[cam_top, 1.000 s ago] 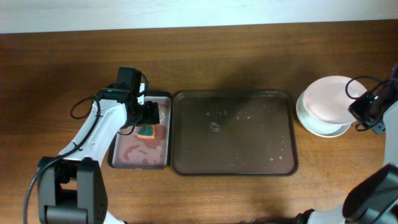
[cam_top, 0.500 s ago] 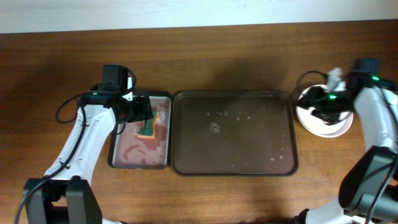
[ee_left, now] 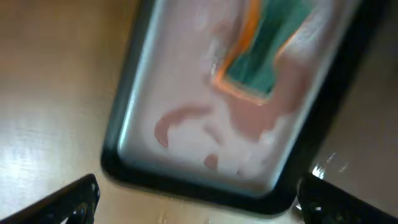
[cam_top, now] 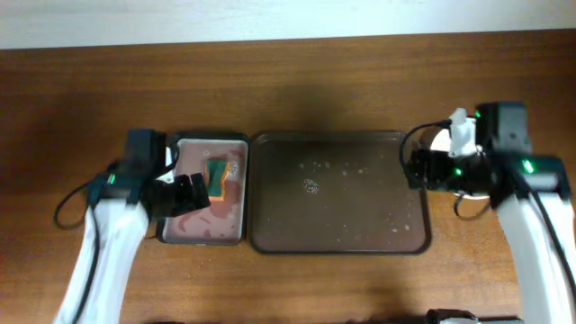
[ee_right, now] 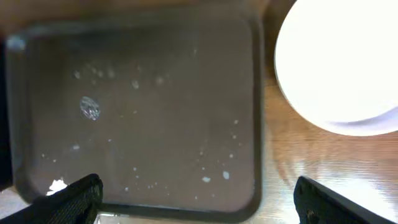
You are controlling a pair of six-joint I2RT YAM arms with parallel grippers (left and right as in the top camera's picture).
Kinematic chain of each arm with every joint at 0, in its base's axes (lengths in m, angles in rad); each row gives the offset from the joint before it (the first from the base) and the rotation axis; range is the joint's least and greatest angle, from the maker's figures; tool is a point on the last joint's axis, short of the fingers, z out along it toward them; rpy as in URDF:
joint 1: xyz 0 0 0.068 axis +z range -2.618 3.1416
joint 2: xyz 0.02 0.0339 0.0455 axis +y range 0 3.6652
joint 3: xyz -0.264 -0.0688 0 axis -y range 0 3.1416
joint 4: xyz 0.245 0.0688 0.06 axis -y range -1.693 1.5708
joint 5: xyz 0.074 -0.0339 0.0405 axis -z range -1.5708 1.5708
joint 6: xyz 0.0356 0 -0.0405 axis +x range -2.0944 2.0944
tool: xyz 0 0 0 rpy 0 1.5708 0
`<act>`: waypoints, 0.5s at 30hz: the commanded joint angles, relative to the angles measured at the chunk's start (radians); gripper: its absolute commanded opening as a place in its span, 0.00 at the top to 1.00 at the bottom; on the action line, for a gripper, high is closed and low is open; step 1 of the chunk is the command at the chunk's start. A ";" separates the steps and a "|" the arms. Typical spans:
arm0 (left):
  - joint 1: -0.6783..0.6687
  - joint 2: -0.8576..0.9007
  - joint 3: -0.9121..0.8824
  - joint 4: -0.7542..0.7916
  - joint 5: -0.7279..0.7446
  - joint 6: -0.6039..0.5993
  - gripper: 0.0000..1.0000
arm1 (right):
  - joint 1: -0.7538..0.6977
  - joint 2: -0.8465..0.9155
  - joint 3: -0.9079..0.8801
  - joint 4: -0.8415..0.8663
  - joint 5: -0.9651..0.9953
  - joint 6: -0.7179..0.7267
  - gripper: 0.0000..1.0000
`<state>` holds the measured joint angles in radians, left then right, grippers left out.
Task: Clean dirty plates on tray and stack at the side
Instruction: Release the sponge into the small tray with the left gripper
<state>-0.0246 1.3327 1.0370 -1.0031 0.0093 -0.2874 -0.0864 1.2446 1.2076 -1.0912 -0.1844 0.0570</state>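
A small tray (cam_top: 211, 137) with a dark rim and pale floor lies on the brown wooden table (cam_top: 315, 81), left of centre. A green sponge (cam_top: 216, 174) with an orange edge lies in its far right part, among pinkish-red smears (ee_left: 180, 117).

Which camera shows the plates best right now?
Right wrist: the plates fill its upper right corner, unblocked, though cut off by the frame edge. Overhead, the right arm hides them almost entirely. Left wrist shows none.

Plates (ee_right: 336, 62) cut off at top-right edge, sponge (ee_left: 267, 62) blurred, cropped
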 commanded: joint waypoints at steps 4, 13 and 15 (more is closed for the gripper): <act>0.006 -0.640 -0.298 0.192 -0.006 0.011 0.00 | 0.008 -0.435 -0.186 0.080 0.073 0.010 0.01; 0.006 -0.889 -0.324 0.172 -0.006 0.012 0.01 | 0.008 -0.531 -0.188 0.071 0.073 0.010 0.01; 0.006 -0.889 -0.324 0.172 -0.006 0.012 0.00 | 0.008 -0.526 -0.188 0.071 0.073 0.010 0.01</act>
<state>-0.0246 0.4484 0.7223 -0.8310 0.0101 -0.2874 -0.0849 0.7120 1.0290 -1.0210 -0.1268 0.0570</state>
